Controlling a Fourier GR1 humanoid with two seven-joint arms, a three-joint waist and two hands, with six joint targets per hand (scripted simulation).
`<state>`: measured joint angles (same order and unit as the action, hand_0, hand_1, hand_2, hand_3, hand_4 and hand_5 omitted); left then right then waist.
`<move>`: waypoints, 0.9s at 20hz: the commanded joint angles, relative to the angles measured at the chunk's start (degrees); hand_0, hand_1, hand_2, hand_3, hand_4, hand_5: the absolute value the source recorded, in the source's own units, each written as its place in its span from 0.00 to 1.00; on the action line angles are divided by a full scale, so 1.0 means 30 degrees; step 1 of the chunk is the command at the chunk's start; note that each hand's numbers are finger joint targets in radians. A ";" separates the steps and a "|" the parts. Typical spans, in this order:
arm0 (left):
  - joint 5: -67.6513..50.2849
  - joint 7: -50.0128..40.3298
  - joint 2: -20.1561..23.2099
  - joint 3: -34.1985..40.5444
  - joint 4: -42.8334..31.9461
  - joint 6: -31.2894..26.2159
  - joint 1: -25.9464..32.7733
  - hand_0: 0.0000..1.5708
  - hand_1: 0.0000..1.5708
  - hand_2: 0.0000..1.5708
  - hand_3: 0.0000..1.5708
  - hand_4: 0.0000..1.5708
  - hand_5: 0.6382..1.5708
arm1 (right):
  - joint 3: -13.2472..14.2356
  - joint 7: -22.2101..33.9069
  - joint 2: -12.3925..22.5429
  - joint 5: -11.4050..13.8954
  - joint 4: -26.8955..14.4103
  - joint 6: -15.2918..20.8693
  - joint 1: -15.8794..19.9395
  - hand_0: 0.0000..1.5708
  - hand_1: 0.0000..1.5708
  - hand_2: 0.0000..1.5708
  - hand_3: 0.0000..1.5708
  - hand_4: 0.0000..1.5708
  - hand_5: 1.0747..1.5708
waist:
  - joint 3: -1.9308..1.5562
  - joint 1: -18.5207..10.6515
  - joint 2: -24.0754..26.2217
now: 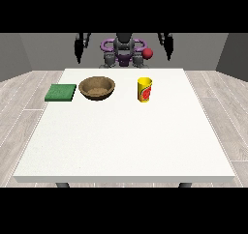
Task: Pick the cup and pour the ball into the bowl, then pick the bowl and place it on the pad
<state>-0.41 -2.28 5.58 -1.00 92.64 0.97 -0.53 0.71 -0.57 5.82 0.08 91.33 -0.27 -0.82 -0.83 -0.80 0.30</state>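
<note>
The robot's torso (124,51) is dark grey and black with purple rings at the shoulders and a red ball-shaped part (147,53) beside it; both hands are black.

Wooden-looking brown bowl (97,88) (matt), smooth yellow cup (144,90), matt white table (126,141).

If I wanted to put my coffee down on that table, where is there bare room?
The whole near half of the white table, in front of the green pad, wooden bowl and yellow cup, lies bare. So does the stretch to the view's right of the cup. The far strip is crowded: pad and bowl sit close together, with a modest gap between bowl and cup.
</note>
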 commanded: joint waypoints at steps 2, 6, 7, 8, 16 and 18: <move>-0.0122 -0.0981 0.0438 0.0117 0.1263 -0.0074 -0.0189 0.00 0.00 0.00 0.00 0.00 0.89 | 0.0154 0.0884 0.0543 -0.0081 0.1345 -0.0102 0.0171 0.00 0.00 0.00 0.00 0.08 0.98 | 0.0235 0.0113 0.3389; -0.0261 -0.2119 0.0770 0.0196 0.2078 -0.0127 -0.0495 0.00 0.00 0.00 0.00 0.00 0.89 | 0.0245 0.1991 0.0901 -0.0253 0.2162 -0.0210 0.0426 0.00 0.00 0.00 0.00 0.08 0.98 | 0.0254 0.0148 0.5419; 0.0174 0.1789 -0.1743 -0.1100 0.1025 0.2263 0.1221 0.00 0.00 0.00 0.00 0.00 0.89 | 0.1785 -0.1727 0.0291 -0.3288 0.0055 -0.1946 -0.2106 0.00 0.00 0.00 0.00 0.08 0.98 | 0.0228 0.0877 0.2437; 0.0200 0.3172 -0.1766 -0.1038 0.0722 0.2468 0.1406 0.00 0.00 0.00 0.00 0.00 0.88 | 0.1962 -0.2913 0.0284 -0.3492 -0.0349 -0.2398 -0.2269 0.00 0.00 0.00 0.00 0.04 0.98 | 0.0247 0.0891 0.1890; -0.0202 0.7450 -0.1847 -0.2921 -0.1738 0.4170 0.0511 0.00 0.00 0.00 0.00 0.00 0.89 | 0.3185 -0.5914 0.1101 -0.3630 -0.3467 -0.4063 -0.0024 0.00 0.00 0.00 0.00 0.00 0.97 | 0.0280 0.0548 -0.0453; -0.0489 0.6677 -0.1451 -0.1813 -0.1428 0.3324 -0.1888 0.00 0.00 0.00 0.00 0.00 0.89 | 0.3546 -0.8930 0.1089 -0.3151 -0.5797 -0.4452 0.0745 0.00 0.00 0.00 0.00 0.00 0.98 | 0.0269 0.0203 -0.1971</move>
<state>-1.03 14.30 0.66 -8.32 90.19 12.89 -2.03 9.74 -19.74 9.06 -9.99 80.58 -12.42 -1.53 -0.03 1.03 -1.19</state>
